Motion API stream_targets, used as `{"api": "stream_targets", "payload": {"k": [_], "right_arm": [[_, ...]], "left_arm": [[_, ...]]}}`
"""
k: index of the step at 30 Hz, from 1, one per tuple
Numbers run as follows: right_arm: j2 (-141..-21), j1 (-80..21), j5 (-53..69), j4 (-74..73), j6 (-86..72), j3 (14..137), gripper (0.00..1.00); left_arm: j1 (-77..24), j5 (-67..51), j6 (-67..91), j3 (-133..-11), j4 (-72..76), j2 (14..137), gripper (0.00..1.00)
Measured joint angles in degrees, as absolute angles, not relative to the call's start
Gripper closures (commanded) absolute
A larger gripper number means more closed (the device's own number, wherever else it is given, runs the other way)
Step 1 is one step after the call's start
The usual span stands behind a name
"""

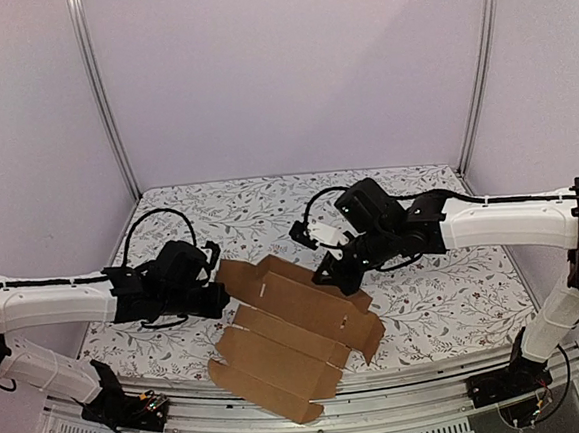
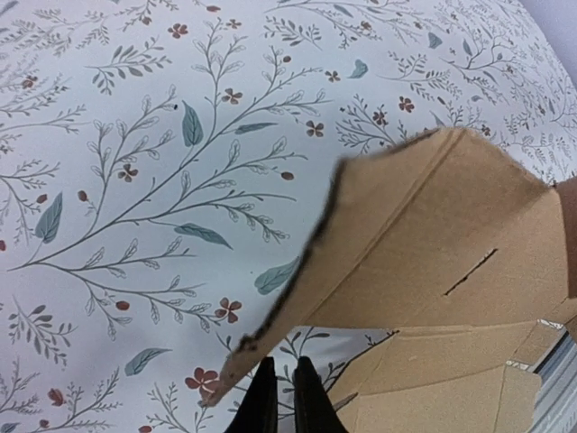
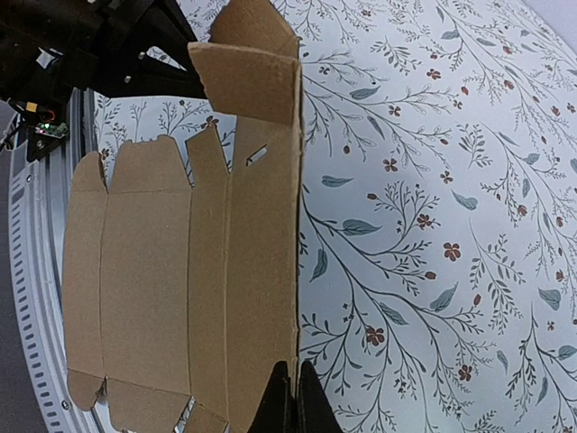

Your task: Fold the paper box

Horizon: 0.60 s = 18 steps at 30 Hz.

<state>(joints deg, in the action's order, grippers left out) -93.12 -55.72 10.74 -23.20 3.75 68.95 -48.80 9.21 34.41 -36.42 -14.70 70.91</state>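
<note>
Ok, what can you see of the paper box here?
The paper box is a plain brown cardboard die-cut sheet, unfolded, with creased panels, end flaps and small slots. It lies on the floral table, its near corner past the front edge. The left claw is beside a lifted end flap; the right claw pinches the far long edge.

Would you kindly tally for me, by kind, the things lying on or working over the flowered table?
Paper box, a flat brown cardboard sheet: 1
Robot grippers, the left gripper and the right gripper: 2
Total: 3
</note>
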Motion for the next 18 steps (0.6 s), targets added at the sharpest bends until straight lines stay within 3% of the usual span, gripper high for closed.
{"api": "stream_targets", "payload": {"k": [9,18], "right_arm": [[-93.12,-55.0,14.0,-23.57,2.98,68.95,1.0],[-93.12,-55.0,13.67,-23.62,1.85,68.95,1.0]], "left_arm": [[-48.8,8.97,33.8,-34.0,-11.03,75.0,0.92],[-48.8,2.15,33.74,-33.78,-7.09,76.64,1.0]]}}
